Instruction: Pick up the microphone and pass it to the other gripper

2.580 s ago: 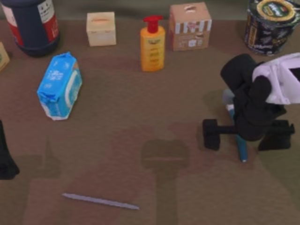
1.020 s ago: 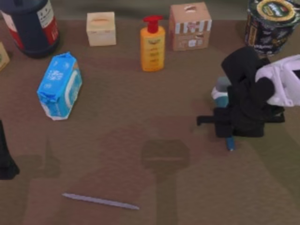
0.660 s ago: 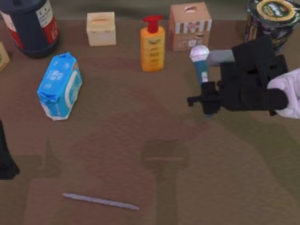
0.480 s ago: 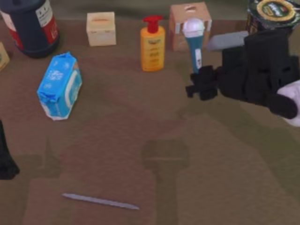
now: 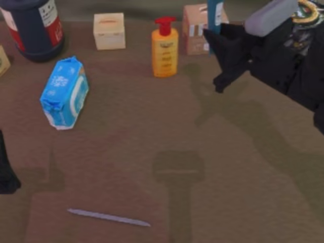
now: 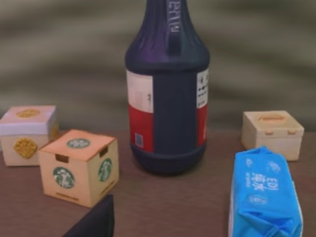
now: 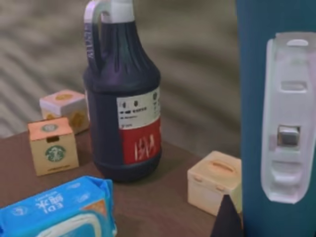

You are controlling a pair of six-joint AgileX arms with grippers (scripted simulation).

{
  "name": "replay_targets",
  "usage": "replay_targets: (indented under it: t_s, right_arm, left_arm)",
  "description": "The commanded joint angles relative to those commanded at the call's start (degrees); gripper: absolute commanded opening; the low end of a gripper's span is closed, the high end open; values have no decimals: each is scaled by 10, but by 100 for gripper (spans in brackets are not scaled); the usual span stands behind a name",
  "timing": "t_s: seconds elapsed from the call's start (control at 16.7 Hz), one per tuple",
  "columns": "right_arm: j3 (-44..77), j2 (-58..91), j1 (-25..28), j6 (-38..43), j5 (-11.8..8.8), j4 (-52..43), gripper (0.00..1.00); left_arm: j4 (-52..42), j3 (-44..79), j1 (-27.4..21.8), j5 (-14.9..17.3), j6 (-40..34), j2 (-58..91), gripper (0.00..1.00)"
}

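Observation:
My right gripper [image 5: 217, 38] is raised high over the back right of the table, shut on the microphone [image 5: 215, 14]. In the top view only the teal handle shows; the pale head is cut off by the picture's top edge. The right wrist view shows the handle [image 7: 252, 98] close up and upright, with its white button strip [image 7: 289, 118] and one dark fingertip [image 7: 227, 219] beside it. My left gripper [image 5: 6, 174] is parked at the table's left edge, open and holding nothing, with one finger [image 6: 94, 222] showing in the left wrist view.
Along the back stand a dark bottle [image 5: 33, 28], a cream box [image 5: 109, 31], an orange pump bottle [image 5: 165, 48], a tan box [image 5: 195, 30] and a dark can [image 5: 306, 10]. A blue wipes pack [image 5: 65, 92] lies at the left, a thin grey stick [image 5: 109, 217] near the front.
The right gripper shut on the microphone lying on the table, lifted it, and carried it up and toward the back. The handle now stands upright. The left arm has not moved.

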Motion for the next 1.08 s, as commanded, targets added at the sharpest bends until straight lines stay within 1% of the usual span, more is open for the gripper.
replay_targets:
  t_s: [0.12, 0.42, 0.48, 0.54, 0.78, 0.9, 0.96, 1.08]
  right_arm:
    - [-5, -9, -1, -7, -6, 16, 0]
    - [-3, -7, 3, -5, -3, 16, 0]
    - [-4, -5, 10, -3, 3, 23, 0]
    - [-7, -4, 20, -2, 13, 34, 0]
    - [-24, 2, 83, 12, 75, 97, 0]
    - [-31, 3, 108, 18, 100, 123, 0]
    - [-32, 3, 115, 20, 106, 129, 0]
    - [-33, 3, 116, 20, 107, 130, 0]
  left_arm:
    - [0, 0, 0, 0, 0, 0, 100]
    - [0, 0, 0, 0, 0, 0, 100]
    - [0, 0, 0, 0, 0, 0, 100]
    - [0, 0, 0, 0, 0, 0, 100]
    - [0, 0, 0, 0, 0, 0, 100]
    - [0, 0, 0, 0, 0, 0, 100]
    - [0, 0, 0, 0, 0, 0, 100]
    - [0, 0, 0, 0, 0, 0, 100]
